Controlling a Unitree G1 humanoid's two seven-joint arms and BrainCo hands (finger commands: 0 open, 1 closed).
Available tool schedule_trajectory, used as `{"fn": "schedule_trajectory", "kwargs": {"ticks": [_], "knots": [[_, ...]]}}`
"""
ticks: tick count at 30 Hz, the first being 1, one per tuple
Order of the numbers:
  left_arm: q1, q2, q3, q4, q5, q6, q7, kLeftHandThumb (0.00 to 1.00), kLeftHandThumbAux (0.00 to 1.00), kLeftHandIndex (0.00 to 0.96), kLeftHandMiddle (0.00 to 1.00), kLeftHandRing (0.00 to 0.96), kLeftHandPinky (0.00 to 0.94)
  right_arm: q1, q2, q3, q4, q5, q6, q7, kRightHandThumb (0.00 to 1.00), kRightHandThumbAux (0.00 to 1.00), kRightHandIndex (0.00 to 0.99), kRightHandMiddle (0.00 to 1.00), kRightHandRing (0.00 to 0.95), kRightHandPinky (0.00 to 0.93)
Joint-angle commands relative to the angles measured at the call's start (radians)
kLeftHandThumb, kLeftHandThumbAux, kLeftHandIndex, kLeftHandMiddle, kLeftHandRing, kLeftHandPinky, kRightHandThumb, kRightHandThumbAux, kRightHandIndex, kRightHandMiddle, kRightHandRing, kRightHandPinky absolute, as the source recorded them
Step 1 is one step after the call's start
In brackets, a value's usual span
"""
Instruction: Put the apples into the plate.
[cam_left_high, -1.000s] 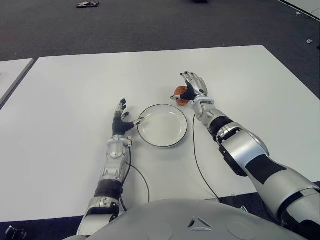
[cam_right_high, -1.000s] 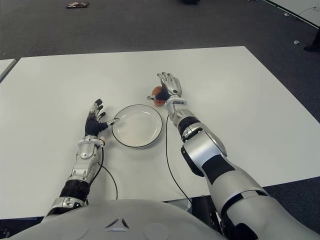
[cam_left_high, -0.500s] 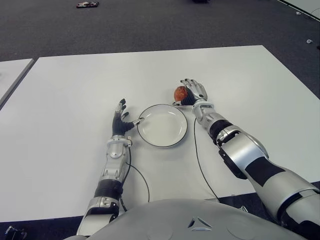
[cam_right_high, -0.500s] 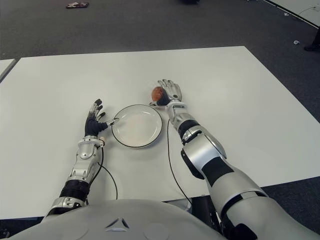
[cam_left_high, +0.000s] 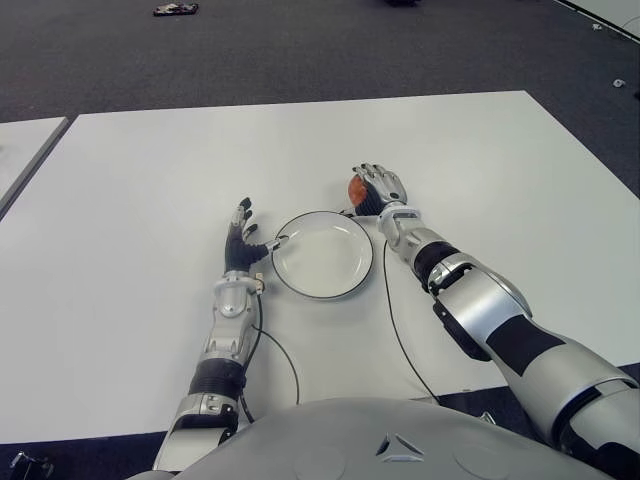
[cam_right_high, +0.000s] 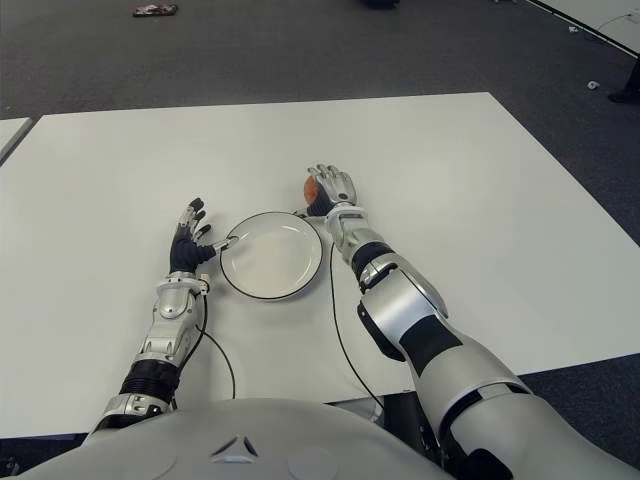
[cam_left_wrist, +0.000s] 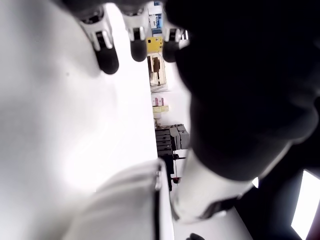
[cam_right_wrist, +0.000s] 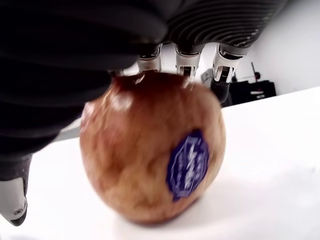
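A reddish apple (cam_left_high: 356, 188) with a blue sticker (cam_right_wrist: 187, 165) sits on the white table (cam_left_high: 150, 170) just beyond the far right rim of the empty white plate (cam_left_high: 320, 258). My right hand (cam_left_high: 379, 187) is on it, fingers (cam_right_wrist: 222, 75) open over its top and far side. In the right wrist view the apple (cam_right_wrist: 150, 155) fills the picture and touches the tabletop. My left hand (cam_left_high: 240, 240) shows at the plate's left side with fingers spread, its thumb tip at the rim. No other apple is in view.
A thin black cable (cam_left_high: 393, 330) runs along the table from the right wrist toward me, another (cam_left_high: 285, 360) from the left wrist. A second table's edge (cam_left_high: 20, 150) shows at far left. Dark carpet (cam_left_high: 300, 50) lies beyond the far edge.
My right hand has come down over the apple, still open, and the apple has stayed in place. The left hand has stayed where it was.
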Motion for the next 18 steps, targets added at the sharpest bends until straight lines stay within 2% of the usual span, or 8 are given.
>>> {"fn": "schedule_trajectory", "kwargs": {"ticks": [1,18], "knots": [[0.006,-0.008,0.001,0.032,0.005,0.015,0.014,0.000,0.272,0.000,0.000,0.000,0.008,0.030,0.008,0.017,0.011,-0.021,0.012,0.021,0.028,0.557,0.000,0.041,0.019,0.000],[-0.015,-0.006,0.001,0.069,0.000,-0.003,0.015,0.000,0.277,0.000,0.000,0.000,0.023,0.052,0.028,0.041,0.015,-0.034,0.024,0.056,0.046,0.562,0.000,0.041,0.021,0.000]]}}
